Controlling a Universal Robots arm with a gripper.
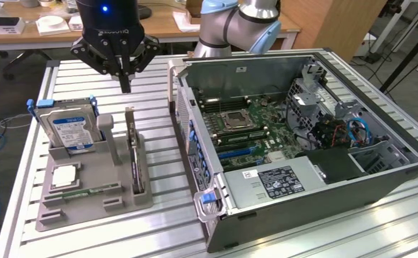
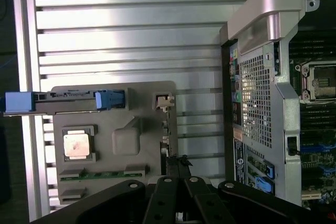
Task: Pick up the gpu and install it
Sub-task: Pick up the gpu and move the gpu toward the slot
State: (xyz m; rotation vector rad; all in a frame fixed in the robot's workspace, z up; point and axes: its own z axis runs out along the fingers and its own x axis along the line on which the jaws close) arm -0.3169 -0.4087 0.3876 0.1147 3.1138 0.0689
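Tool, black and tightly closed, hovers above thin flat gpu.

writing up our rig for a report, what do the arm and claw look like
The arm has silver-grey tubular segments with light blue joint caps. The claw is black, with a cylindrical body carrying a small blue light and white lettering, and jointed link fingers tapering to narrow tips.
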